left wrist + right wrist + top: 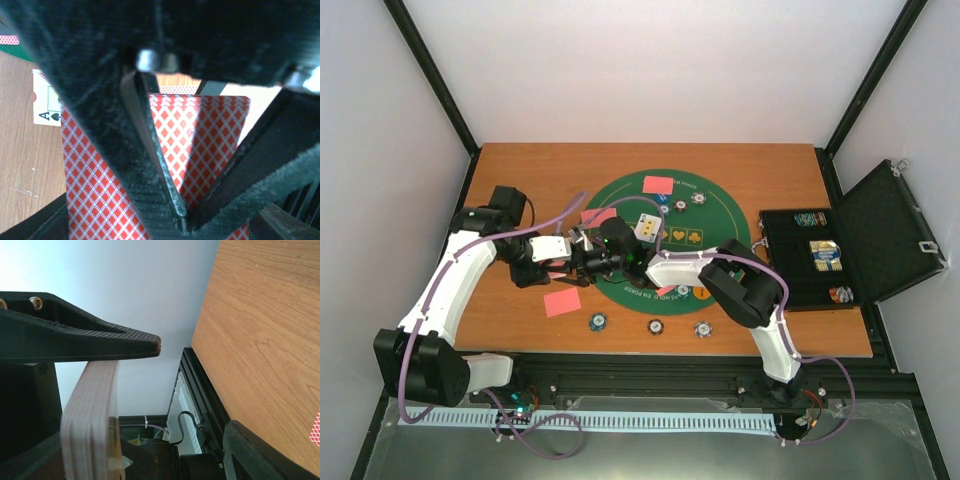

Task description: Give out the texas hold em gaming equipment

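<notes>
Cards (210, 150) are risking spilling: left claw (186, 220), seemingly shut on them, is crowding right claw (608, 255), partly open.

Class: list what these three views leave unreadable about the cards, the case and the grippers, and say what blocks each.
- Top view: the left gripper and right gripper overlap, hiding whether either is open.
- Top view: items in the black hinged case are too small to identify.
- Left wrist view: black gripper parts cover most of the red-backed playing cards.
- Right wrist view: the bottom edge cuts off the edge-on card stack, so its grip is unclear.
</notes>
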`<action>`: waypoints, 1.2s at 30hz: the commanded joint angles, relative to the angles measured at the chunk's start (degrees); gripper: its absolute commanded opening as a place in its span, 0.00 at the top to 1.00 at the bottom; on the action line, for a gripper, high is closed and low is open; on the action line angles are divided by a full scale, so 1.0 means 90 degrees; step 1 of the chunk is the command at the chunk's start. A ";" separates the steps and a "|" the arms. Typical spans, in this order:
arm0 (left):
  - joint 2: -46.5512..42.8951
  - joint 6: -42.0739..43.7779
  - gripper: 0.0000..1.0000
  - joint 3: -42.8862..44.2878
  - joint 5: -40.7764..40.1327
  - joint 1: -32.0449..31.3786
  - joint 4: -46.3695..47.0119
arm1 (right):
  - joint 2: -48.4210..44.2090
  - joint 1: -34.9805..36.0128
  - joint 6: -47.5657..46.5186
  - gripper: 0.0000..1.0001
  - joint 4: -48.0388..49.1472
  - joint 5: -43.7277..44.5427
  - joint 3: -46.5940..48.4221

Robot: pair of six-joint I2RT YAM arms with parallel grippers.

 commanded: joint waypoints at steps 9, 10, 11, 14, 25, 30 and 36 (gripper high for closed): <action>-0.0151 0.0063 0.90 0.0274 0.0177 -0.0014 -0.0083 | -0.0288 -0.0335 -0.0003 0.49 0.0200 0.0102 -0.0991; -0.0135 0.0056 0.90 0.0284 0.0186 -0.0016 -0.0093 | -0.0316 -0.0356 -0.0034 0.49 0.0160 0.0102 -0.1022; -0.0130 0.0049 0.90 0.0284 0.0181 -0.0013 -0.0099 | -0.0339 -0.0371 -0.0092 0.50 0.0087 0.0103 -0.1035; -0.0153 0.0063 0.90 0.0258 0.0134 -0.0013 -0.0082 | -0.0439 -0.0412 -0.0185 0.52 -0.0040 0.0123 -0.1107; -0.0135 0.0073 0.90 0.0088 0.0023 -0.0013 0.0085 | -0.1177 -0.0537 -0.0145 0.81 -0.0026 0.0207 -0.1381; -0.0121 0.0054 0.90 0.0070 0.0020 -0.0018 0.0100 | -0.1384 -0.0612 -0.0114 0.94 -0.0046 0.0230 -0.1492; -0.0127 0.0063 0.90 0.0055 -0.0042 -0.0013 0.0096 | -0.1830 -0.0886 -0.0615 0.97 -0.0710 0.0258 -0.1669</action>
